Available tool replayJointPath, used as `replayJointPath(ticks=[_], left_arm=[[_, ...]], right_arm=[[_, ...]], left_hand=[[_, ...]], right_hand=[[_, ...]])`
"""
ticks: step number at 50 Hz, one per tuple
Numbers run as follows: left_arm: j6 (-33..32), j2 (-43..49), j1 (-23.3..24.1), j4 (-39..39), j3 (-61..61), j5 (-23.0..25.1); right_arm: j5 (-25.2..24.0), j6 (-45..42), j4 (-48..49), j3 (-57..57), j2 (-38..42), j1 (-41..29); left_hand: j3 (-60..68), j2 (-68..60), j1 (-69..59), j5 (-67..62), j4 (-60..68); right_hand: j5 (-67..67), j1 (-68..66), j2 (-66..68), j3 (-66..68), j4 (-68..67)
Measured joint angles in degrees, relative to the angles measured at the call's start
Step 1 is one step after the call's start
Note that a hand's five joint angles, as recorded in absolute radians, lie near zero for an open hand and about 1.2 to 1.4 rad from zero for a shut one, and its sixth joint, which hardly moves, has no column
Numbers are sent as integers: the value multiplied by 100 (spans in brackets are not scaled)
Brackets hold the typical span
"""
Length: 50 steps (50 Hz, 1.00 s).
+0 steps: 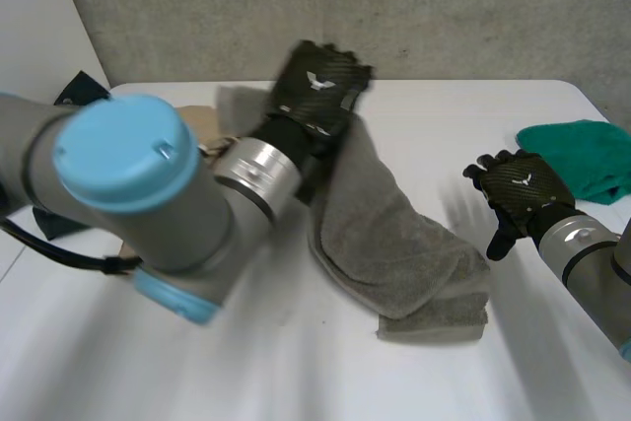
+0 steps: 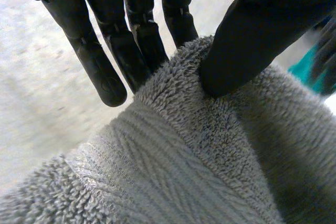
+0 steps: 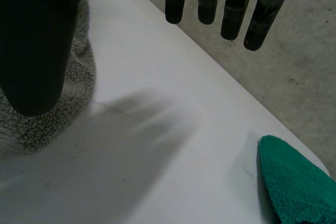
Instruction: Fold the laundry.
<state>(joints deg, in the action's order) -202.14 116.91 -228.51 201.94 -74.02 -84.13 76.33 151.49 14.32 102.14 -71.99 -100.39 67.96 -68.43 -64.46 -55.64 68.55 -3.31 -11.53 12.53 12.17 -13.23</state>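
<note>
Head view first: the big left arm [image 1: 128, 204] blocks a good chunk of the tabletop [image 1: 444, 115]. Poking out behind it are a tan something [image 1: 202, 123] and a dark shape [image 1: 81, 91] at the far left corner, and I can't really tell what either one is.

Two cloths I can be sure of. One grey towel [image 1: 394, 234] lies folded in a long diagonal strip mid-table, its far end going up into the left hand [image 1: 317, 86]. One green cloth [image 1: 582, 157] sits by the right edge, cut off by the frame.

Left wrist view clears up the grip. The thumb [image 2: 247, 40] is dug into the terry on one side and the straight fingers [image 2: 100, 72] are on the other side of the raised edge, so the towel is pinched between them.

Right hand [image 1: 518, 194] hangs over bare tabletop between the two cloths, touching neither. Its wrist view has the fingers [image 3: 236, 14] straight and relaxed, holding nothing, with the towel's edge just beside its thumb.
</note>
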Motion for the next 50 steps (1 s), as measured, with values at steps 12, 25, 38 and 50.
replayJointPath(ticks=[12,25,38,50], left_arm=[[1042,974,862,240,6,-57],[230,205,-677,38,-738,-360],[-942,746,-1745,-387,-1054,-481],[-1070,1121,-1952,-294,-696,-587]], right_arm=[[23,18,2,-15,-27,7],[16,20,-14,-18,-45,3],[-11,18,-17,-11,-36,-41],[-14,10,-17,6,-34,-52]], left_hand=[[-5388,5453,5190,5249,-5491],[-5430,5508,5190,5264,-5536],[-5431,5508,5190,5266,-5536],[-637,446,277,442,-450]], right_hand=[[0,0,0,0,0],[0,0,0,0,0],[0,0,0,0,0],[0,0,0,0,0]])
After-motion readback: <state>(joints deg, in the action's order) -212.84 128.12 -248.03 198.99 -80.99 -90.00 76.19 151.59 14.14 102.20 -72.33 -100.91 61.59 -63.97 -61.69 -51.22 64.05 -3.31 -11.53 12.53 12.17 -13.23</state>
